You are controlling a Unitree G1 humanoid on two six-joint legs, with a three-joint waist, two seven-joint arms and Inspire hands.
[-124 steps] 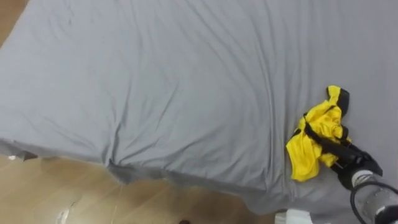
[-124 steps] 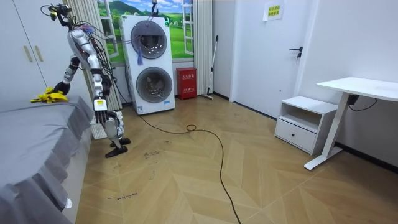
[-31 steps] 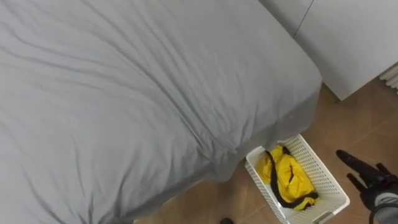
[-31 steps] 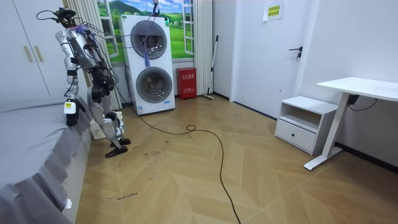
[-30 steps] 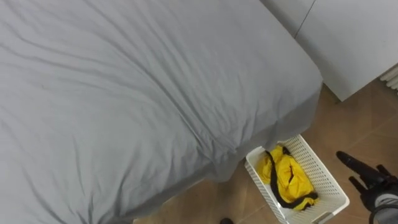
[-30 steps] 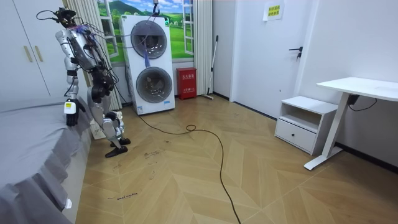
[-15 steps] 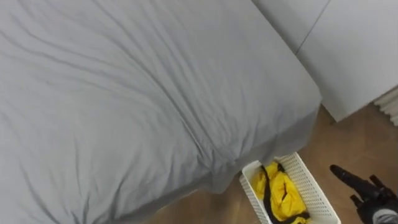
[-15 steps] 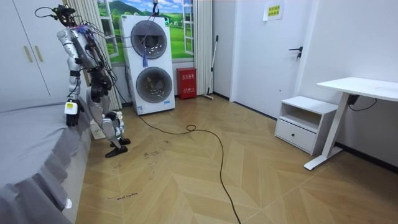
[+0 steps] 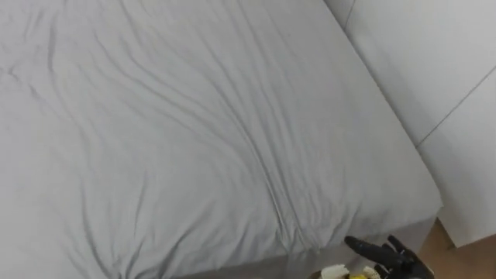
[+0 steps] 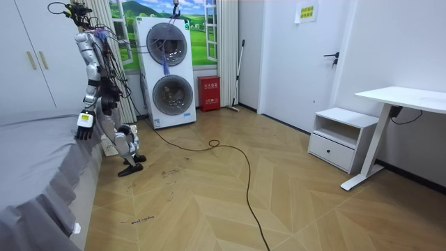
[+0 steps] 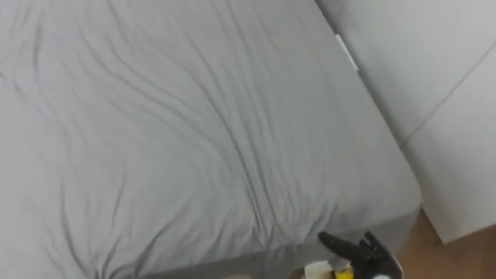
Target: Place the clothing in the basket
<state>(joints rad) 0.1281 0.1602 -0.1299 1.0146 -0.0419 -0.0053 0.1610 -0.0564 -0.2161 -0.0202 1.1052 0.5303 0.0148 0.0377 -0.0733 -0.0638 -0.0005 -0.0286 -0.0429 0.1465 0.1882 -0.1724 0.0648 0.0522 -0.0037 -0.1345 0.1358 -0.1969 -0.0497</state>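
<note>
The yellow garment (image 9: 359,275) already lies in the white basket (image 9: 329,272). Both show as slivers at the very bottom edge of the eye views, right of centre and just under the near corner of the bed (image 9: 194,132). The right hand (image 9: 395,258) hovers immediately to the right of that sliver and a little above it, so the garment lies down and to the left of the hand, close beside it. Whether they touch is too small to tell. The hand's dark fingers (image 9: 358,245) are straight and spread, pointing toward the upper left of the frame at the bed's corner, and nothing is held between them. Too little of the garment shows to read its long axis. What can be said is that it sits inside the basket's rim rather than draped over it. The grey sheet takes up most of both eye views, rumpled into long creases that run toward the lower right, and no other clothing lies on the part in sight. A white wardrobe (image 9: 434,62) stands along the upper right. In the room view the robot stands upright at the bed's (image 10: 35,150) corner, with the stacked washing machines (image 10: 167,70) behind it. By my reading the placing step is done, and this hand is the one nearest the basket. If more clothes turn up, the reach goes up and left across the sheet, away from the basket.
</note>
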